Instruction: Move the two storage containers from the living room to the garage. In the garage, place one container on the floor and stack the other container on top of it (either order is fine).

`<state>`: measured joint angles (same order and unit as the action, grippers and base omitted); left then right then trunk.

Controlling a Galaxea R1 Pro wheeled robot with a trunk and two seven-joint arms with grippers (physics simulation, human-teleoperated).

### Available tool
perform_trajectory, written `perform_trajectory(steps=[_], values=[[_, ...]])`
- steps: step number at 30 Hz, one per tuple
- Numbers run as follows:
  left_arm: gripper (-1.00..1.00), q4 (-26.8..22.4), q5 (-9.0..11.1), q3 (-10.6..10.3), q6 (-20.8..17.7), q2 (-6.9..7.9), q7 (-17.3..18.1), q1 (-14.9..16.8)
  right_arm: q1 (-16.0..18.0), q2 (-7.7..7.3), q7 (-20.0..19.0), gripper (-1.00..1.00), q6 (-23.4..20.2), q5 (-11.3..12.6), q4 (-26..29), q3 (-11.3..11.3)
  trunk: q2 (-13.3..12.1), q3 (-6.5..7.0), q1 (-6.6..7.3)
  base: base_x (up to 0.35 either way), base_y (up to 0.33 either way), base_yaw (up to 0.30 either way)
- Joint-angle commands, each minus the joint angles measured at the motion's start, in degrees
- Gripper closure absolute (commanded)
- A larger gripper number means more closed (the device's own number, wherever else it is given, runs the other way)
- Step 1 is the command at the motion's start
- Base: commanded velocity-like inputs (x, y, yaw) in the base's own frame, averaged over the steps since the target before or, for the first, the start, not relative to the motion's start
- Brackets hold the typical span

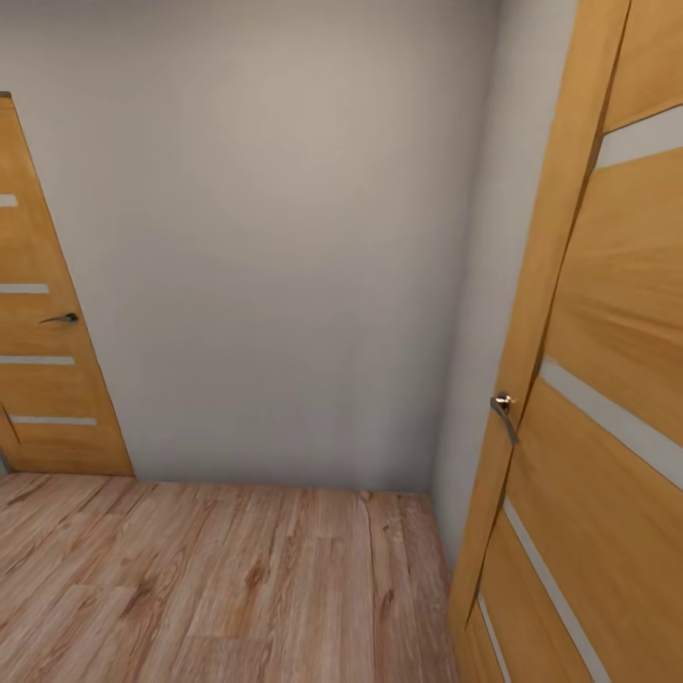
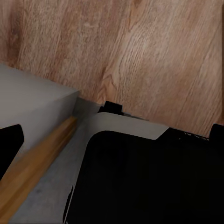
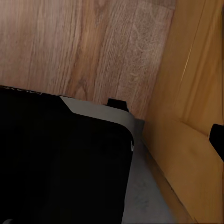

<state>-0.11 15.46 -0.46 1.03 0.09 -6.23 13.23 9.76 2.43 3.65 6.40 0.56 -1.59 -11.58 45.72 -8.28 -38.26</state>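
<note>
The storage containers are out of view. My left gripper (image 2: 114,140) is open, one black fingertip (image 2: 9,147) at each side of the left wrist view and nothing between them. It hangs over my black base (image 2: 149,182) and the light wood plank floor (image 2: 140,51). My right gripper (image 3: 112,140) also hangs above the base (image 3: 60,158). One of its black fingertips (image 3: 217,139) shows far out at the picture's edge, the other is lost against the base, and it holds nothing.
A plain pale wall (image 1: 285,266) stands straight ahead, close. A shut wooden door (image 1: 47,360) is at the left. An open wooden door (image 1: 607,427) with a metal handle (image 1: 503,408) stands close on the right. A grey wall corner (image 2: 32,102) is beside the base.
</note>
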Motion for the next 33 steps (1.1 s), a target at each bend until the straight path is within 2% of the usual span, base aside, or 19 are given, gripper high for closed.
perform_trajectory(steps=[1, 13, 21, 33], values=[[-1.00, 0.02, 0.27, -0.07, 0.11, -0.01, -0.10, 0.04, 0.08, 0.03, 0.24, -1.00, 0.28, 0.05, -0.17, -0.37, 0.05, -0.08, -0.04, 0.321, 0.000, 0.000], [-1.00, 0.00, 0.27, -0.07, 0.07, 0.00, -0.10, 0.04, 0.08, 0.11, 0.23, -1.00, 0.21, -0.03, -0.17, -0.30, 0.05, -0.08, -0.04, 0.322, 0.000, 0.000], [-1.00, 0.01, 0.19, -0.07, 0.04, -0.01, -0.10, 0.04, 0.08, 0.03, 0.25, -1.00, 0.31, -0.03, -0.17, -0.38, 0.05, -0.08, -0.04, 0.321, 0.000, 0.148], [-1.00, 0.02, 0.27, -0.07, 0.04, -0.01, -0.10, 0.04, 0.08, 0.04, 0.21, -1.00, 0.41, -0.05, -0.17, -0.33, 0.05, -0.08, -0.04, 0.321, 0.000, 0.013]])
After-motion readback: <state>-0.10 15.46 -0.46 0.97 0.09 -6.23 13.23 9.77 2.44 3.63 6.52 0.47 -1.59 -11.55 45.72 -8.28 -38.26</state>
